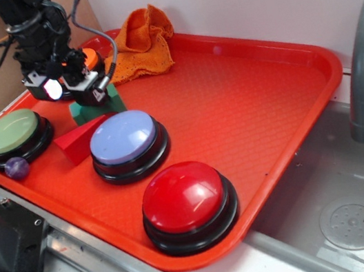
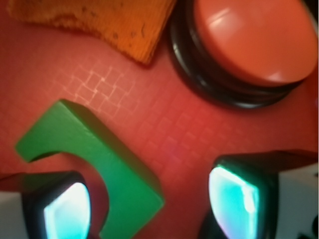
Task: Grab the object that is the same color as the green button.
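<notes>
I have the gripper (image 1: pixel 80 90) low over the small dark green wooden block with an arch cutout (image 2: pixel 94 159), which lies on the red plastic tray (image 1: pixel 245 97), at about 2 o'clock from the pale green dome button (image 1: pixel 12 131). The fingers (image 2: pixel 67 211) are apart and the block is not between them, only near the left one. The grasp itself is not yet done; I judge I must centre, descend and close.

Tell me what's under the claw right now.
The green arch block lies on the red tray under the open claw, offset toward one finger. That finger covers part of the block's cutout side.
</notes>
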`<move>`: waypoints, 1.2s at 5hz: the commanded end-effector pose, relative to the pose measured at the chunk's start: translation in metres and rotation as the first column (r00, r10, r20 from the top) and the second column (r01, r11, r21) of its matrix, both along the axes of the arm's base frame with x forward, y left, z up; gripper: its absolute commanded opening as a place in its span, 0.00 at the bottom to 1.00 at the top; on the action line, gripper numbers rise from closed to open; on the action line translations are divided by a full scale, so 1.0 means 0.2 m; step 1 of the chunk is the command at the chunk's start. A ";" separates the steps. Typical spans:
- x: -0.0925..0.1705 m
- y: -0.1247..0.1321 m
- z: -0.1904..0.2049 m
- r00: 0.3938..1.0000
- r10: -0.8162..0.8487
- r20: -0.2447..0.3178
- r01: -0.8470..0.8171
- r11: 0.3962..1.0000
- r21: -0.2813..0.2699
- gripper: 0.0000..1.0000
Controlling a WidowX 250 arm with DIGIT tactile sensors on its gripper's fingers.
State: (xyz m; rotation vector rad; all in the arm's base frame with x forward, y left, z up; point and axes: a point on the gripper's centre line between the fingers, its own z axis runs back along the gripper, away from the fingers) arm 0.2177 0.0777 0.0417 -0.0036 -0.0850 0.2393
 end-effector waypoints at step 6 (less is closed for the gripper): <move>0.05 -0.03 0.05 0.999 0.036 -0.028 -0.035 0.999 0.029 0.00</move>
